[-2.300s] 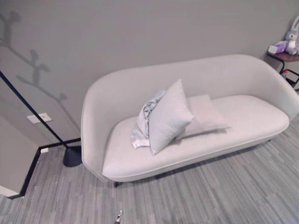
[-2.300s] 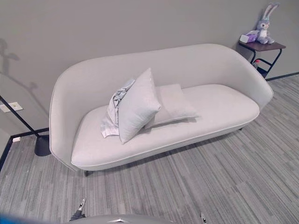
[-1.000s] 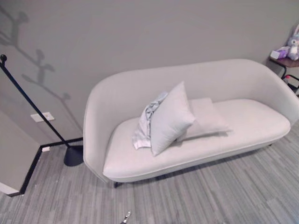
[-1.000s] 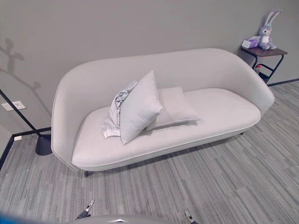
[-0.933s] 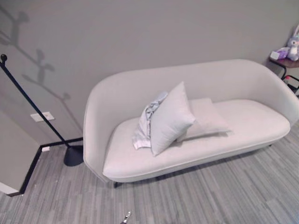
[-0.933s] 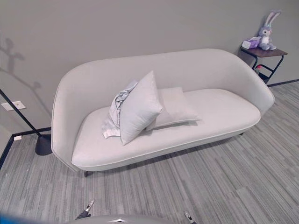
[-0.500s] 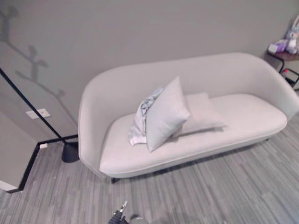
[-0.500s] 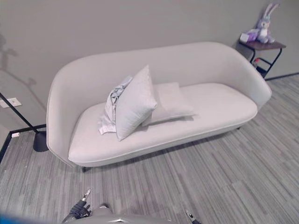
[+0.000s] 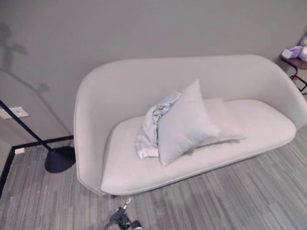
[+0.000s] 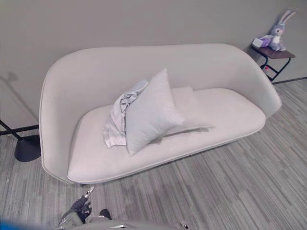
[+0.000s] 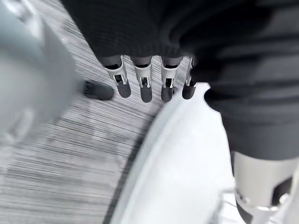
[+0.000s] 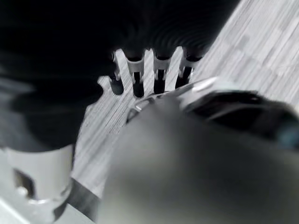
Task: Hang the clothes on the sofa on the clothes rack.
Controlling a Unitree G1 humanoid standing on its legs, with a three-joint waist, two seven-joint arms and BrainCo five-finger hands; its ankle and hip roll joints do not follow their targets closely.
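Clothes [image 9: 149, 129], a crumpled pale grey bundle, lie on the sofa [image 9: 120, 163] seat toward its left end, leaning against the backrest and touching the upright cushion [image 9: 184, 123] just to their right. A second cushion [image 9: 221, 125] lies flat behind that one, further along the seat. I can see the clothes rack [image 9: 56, 158] standing on the floor just off the sofa's left end, its dark round base on the floor and its pole slanting up out of my picture. Past the sofa's right end a small side table [image 10: 272, 52] carries a plush rabbit [image 10: 278, 32].

My left hand [image 11: 145, 86] hangs low in front of the sofa's near edge, fingers [image 11: 143, 84] straight and relaxed, gripping nothing. My right hand [image 12: 149, 77] hangs over the carpet in front of the sofa, fingers likewise extended and empty.
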